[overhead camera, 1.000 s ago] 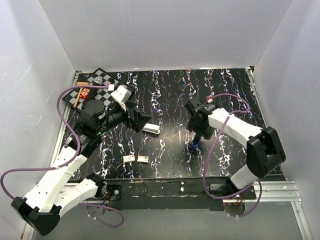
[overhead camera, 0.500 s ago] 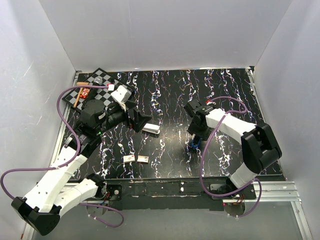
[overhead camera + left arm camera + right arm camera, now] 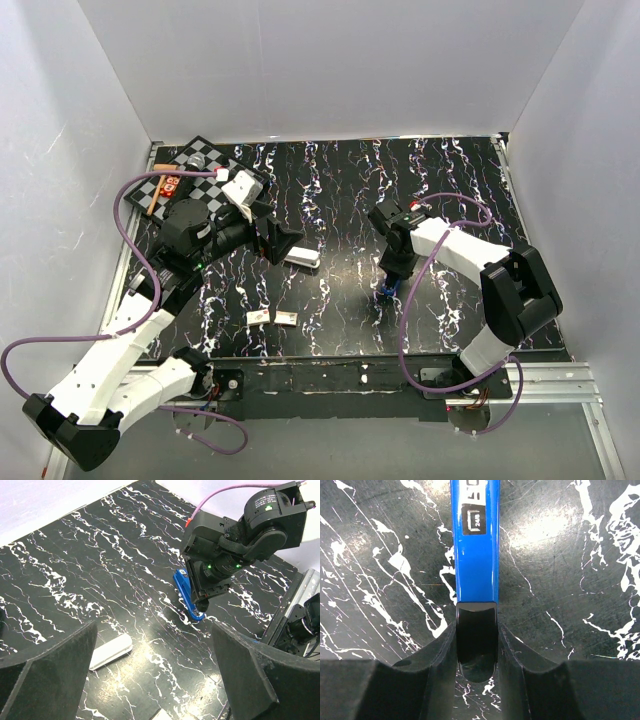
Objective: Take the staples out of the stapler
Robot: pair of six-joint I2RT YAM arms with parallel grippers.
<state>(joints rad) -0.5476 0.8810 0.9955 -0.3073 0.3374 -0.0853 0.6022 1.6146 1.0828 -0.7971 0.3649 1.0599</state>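
Right now the right gripper (image 3: 476, 635), partly open, is straddling the black rear end of the blue stapler (image 3: 475, 535), which is lying on the counter (image 3: 580, 580) pointing straight ahead. It is gripping the stapler. The left gripper (image 3: 152, 652) is hovering wide open and empty, well apart.

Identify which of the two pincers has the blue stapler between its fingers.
The right pincer: its fingers closely flank the black end of the blue stapler. The left pincer hangs wide open, holding nothing, well apart.
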